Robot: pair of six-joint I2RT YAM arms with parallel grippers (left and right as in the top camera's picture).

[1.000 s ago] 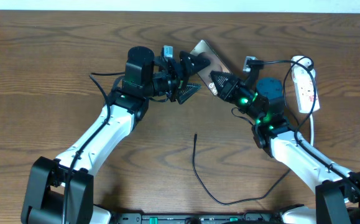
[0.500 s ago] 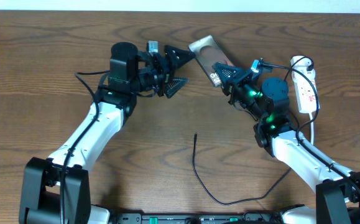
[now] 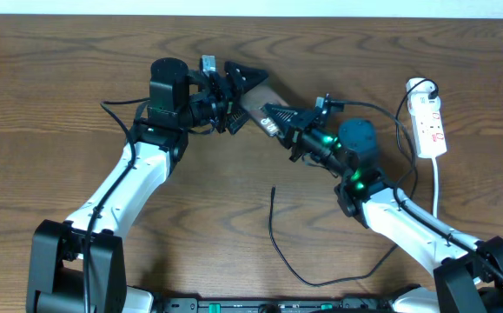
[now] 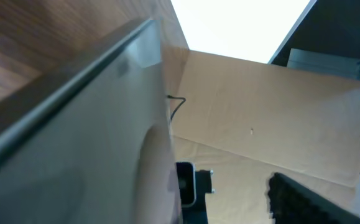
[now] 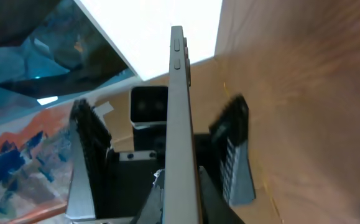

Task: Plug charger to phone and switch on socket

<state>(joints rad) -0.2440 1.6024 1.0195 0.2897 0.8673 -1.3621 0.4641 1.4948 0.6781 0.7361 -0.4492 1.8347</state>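
Note:
The phone (image 3: 258,101) is held off the table, edge-on in the right wrist view (image 5: 178,106). My right gripper (image 3: 277,124) (image 5: 180,182) is shut on its near end. My left gripper (image 3: 248,94) is open, and its two fingers (image 5: 83,146) straddle the phone's far end with a gap on each side. In the left wrist view the phone's grey face (image 4: 74,130) fills the left half and one finger (image 4: 304,202) shows at lower right. The charger (image 3: 279,248) lies loose on the table, tip (image 3: 273,189) pointing away. The socket (image 3: 428,122) lies at the far right.
The socket's white cord (image 3: 436,187) runs down the right side behind my right arm (image 3: 407,226). My left arm (image 3: 125,187) crosses the left half of the wooden table (image 3: 51,104). Black robot cables loop near both wrists.
My right gripper carried the phone leftward and tilted it into the left gripper's fingers. The left gripper shifted left and toward the table's far side, and its fingers have come slightly closer together.

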